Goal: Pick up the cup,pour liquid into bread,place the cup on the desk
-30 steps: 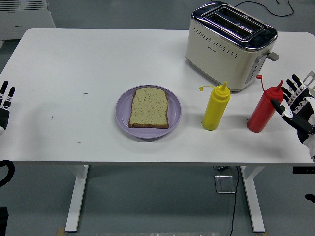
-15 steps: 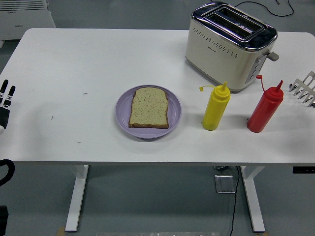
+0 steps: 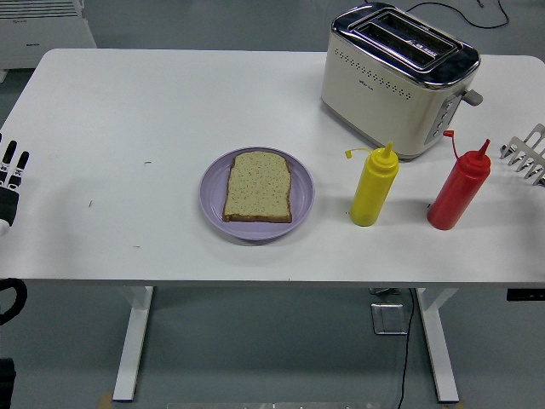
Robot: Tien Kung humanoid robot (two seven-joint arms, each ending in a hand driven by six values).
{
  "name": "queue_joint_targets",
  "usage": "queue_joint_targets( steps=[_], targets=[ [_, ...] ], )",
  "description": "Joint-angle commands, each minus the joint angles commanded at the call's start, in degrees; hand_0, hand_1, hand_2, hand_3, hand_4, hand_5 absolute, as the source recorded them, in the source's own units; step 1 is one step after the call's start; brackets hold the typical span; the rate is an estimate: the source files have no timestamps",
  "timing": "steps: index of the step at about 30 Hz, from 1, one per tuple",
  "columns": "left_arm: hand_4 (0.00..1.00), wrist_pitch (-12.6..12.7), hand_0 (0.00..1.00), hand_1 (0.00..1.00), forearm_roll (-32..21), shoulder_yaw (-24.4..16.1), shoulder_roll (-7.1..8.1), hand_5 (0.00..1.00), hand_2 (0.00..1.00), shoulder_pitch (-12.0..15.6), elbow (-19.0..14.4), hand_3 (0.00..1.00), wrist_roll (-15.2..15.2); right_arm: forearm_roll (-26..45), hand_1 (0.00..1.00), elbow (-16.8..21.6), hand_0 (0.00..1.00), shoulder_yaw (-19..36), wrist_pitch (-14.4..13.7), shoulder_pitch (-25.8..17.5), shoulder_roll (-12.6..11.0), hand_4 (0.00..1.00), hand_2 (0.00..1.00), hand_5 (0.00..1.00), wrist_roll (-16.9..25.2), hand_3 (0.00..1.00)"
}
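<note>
The white bench [image 3: 170,102] carries everything. At its far right stands a cream toaster [image 3: 396,77] with a chrome top. A purple plate [image 3: 213,192] sits mid-bench, and a slice of bread [image 3: 258,186] lies flat on it. Right of the plate stand a yellow squeeze bottle [image 3: 373,187] and a red squeeze bottle [image 3: 460,187] (both upright, caps flipped open), slightly apart. The left hand [image 3: 8,183] rests at the bench's left edge, fingers extended and holding nothing.
</note>
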Motion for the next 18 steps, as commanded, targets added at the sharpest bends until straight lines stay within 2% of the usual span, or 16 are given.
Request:
queue_joint_targets(
  steps=[5, 6, 18],
  targets=[
    [0.616, -0.03, 0.802, 0.782, 0.03, 0.10, 0.04, 0.998, 0.783, 0.12, -0.03, 0.719, 0.02, -0.42, 0.737, -0.48, 0.792, 0.40, 0.22, -0.18, -0.13, 0.608, 0.758, 0.616, -1.59, 0.777],
    [0.615, -0.03, 0.803, 0.782, 0.03, 0.12, 0.05, 0.998, 0.783, 0.14, -0.02, 0.719, 0.03, -0.44, 0.728, -0.52, 0.784, 0.41, 0.26, -0.20, -0.16, 0.589, 0.751, 0.651, -1.69, 0.766],
    [0.615, -0.06, 0.803, 0.781, 0.15, 0.98, 0.22, 0.998, 0.784, 0.62, 0.01, 0.719, 0.09, -1.72, 0.720, -1.12, 0.773, 0.64, 0.69, -0.54, 0.26, 0.578, 0.743, 0.673, -2.67, 0.758]
  ],
)
